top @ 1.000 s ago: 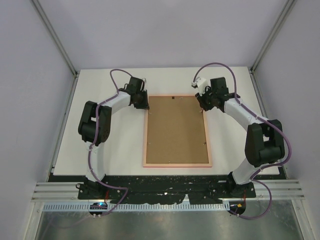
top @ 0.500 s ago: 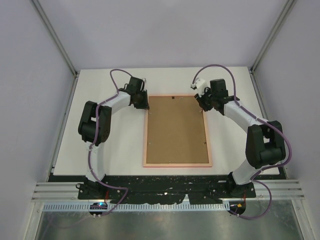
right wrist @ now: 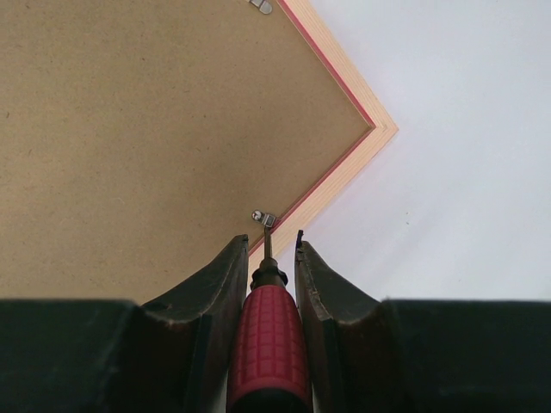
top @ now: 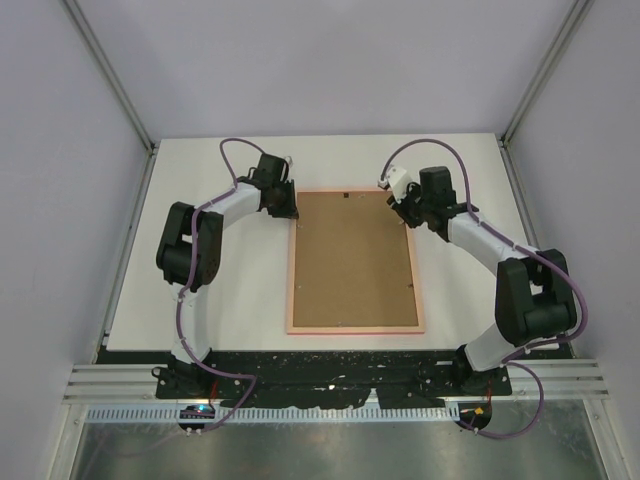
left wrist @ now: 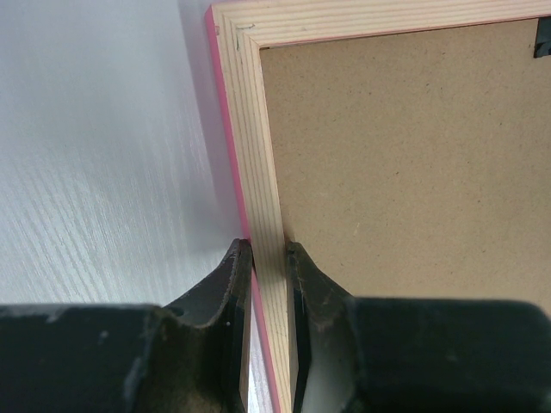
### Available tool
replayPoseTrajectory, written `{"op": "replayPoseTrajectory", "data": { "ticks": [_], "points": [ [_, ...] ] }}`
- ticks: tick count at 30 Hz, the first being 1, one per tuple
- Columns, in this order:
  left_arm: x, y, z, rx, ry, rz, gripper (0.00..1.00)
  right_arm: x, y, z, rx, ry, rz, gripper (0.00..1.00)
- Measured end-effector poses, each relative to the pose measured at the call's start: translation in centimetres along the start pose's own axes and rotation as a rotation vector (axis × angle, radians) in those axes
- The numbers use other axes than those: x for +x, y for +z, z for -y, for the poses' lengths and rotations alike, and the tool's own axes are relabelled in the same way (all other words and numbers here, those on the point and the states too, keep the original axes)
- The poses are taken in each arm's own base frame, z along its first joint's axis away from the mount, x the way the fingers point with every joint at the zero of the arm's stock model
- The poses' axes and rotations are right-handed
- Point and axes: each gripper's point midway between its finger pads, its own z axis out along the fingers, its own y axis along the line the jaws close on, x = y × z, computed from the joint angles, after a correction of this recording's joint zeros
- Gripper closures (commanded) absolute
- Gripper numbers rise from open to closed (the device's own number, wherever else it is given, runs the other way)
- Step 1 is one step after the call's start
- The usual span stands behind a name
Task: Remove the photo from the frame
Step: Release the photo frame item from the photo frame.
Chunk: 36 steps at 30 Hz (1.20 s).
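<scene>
The right hand (right wrist: 271, 247) has edged slightly nearer, clamped on a red screwdriver (right wrist: 269, 344) at a metal clip (right wrist: 263, 218). The left hand (left wrist: 269, 251) pinches the frame (left wrist: 256, 155).

A white, faintly grained rectangular counter (top: 210, 290) filled the middle of the enclosure. Plain pale lavender-grey wall panels (top: 300, 60) rose behind it and at both sides, joined by slim aluminium corner posts (top: 110, 73). Along the counter's near edge ran a black, paint-flecked strip (top: 330, 362), then ribbed aluminium rails (top: 110, 382) and a dull metal sheet (top: 330, 450). Light was soft and even.
</scene>
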Motion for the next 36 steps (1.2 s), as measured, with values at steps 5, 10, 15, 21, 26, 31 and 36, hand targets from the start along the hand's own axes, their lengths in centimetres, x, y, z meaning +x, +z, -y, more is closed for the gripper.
{"op": "replayPoseTrajectory", "data": {
  "ticks": [5, 10, 15, 21, 26, 31, 36],
  "points": [
    [0.0, 0.0, 0.0, 0.001, 0.0, -0.001, 1.0, 0.2, -0.2, -0.4, 0.003, -0.048, 0.025, 0.92],
    [0.0, 0.0, 0.0, 0.002, 0.0, -0.001, 1.0, -0.1, 0.0, -0.7, 0.003, -0.088, 0.046, 0.92],
    [0.0, 0.0, 0.0, 0.002, 0.0, -0.001, 1.0, -0.1, -0.1, -1.0, 0.008, -0.131, 0.07, 0.92],
    [0.0, 0.0, 0.0, 0.002, 0.0, -0.001, 1.0, -0.1, -0.1, -1.4, 0.005, -0.195, 0.093, 0.92],
    [0.0, 0.0, 0.0, 0.005, -0.001, -0.001, 1.0, -0.1, -0.1, -1.9, 0.004, -0.255, 0.109, 0.92],
    [0.0, 0.0, 0.0, 0.007, -0.001, -0.002, 1.0, 0.1, -0.1, -2.4, 0.005, -0.332, 0.122, 0.92],
    [0.0, 0.0, 0.0, 0.007, -0.001, -0.002, 1.0, 0.3, -0.3, -2.9, 0.005, -0.404, 0.138, 0.92]
  ]
}}
